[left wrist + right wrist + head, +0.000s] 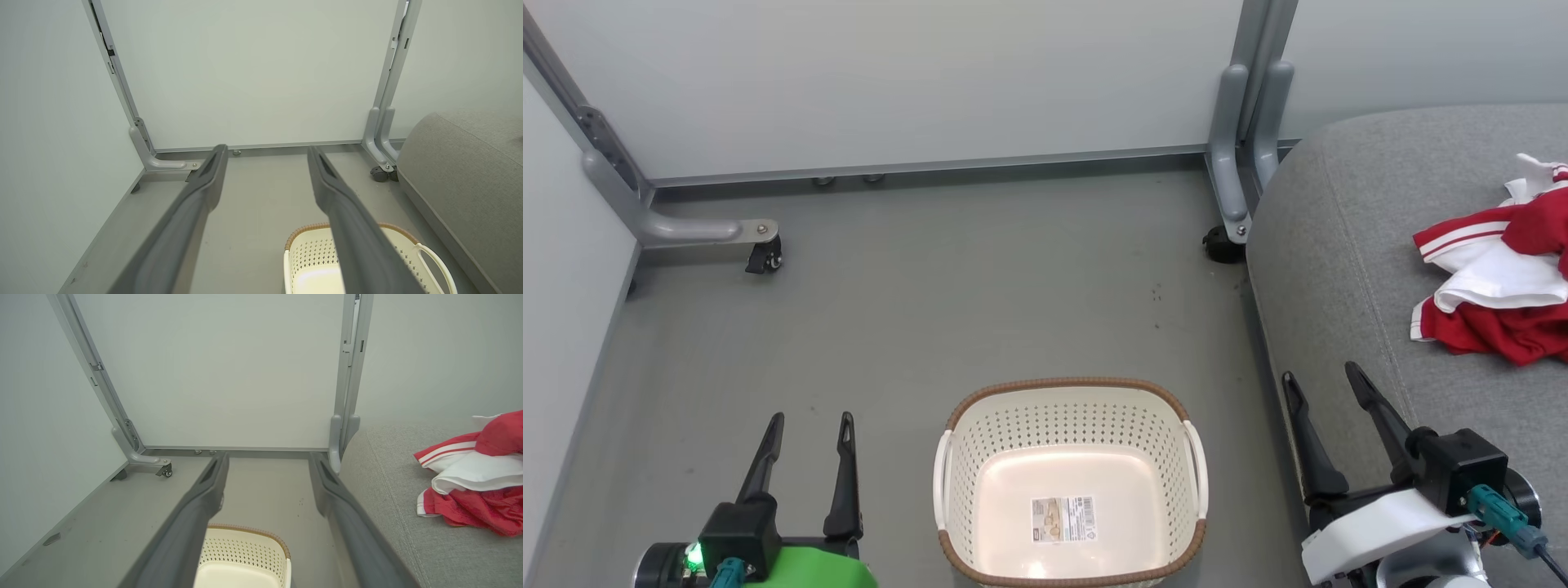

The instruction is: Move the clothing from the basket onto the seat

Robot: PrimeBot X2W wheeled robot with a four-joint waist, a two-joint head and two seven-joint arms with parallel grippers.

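Here's the head view, and the clothing (1499, 282) lies in a rumpled heap on the seat (1347, 245), over at the right edge of the picture, red folds with white panels and a band of red-and-white striped trim turned up toward us. The basket (1066, 382) stands on the grey floor (915, 310) at the bottom centre, just left of the seat's front edge, well apart from the clothing. Its brown rim is broken at the two sides by the white handles, and the label sticker (1063, 519) shows plainly on its pale bottom. Down at the lower left, the left gripper (812, 418) hangs over the floor beside the basket, jaws spread wide and released, nothing between them. At the lower right, the right gripper (1320, 373) sits over the seat's rounded front edge, jaws likewise wide apart and holding nothing, short of the clothing. The left wrist view looks past its two dark fingers to the basket's far rim and a side handle, with the seat rising at the right. The right wrist view has the basket low between its fingers and the red-and-white heap resting on the cushion to the right. Behind it all stand pale partition panels on grey metal legs, with one castor (765, 255) at the left and another castor (1223, 243) tucked against the seat's corner.
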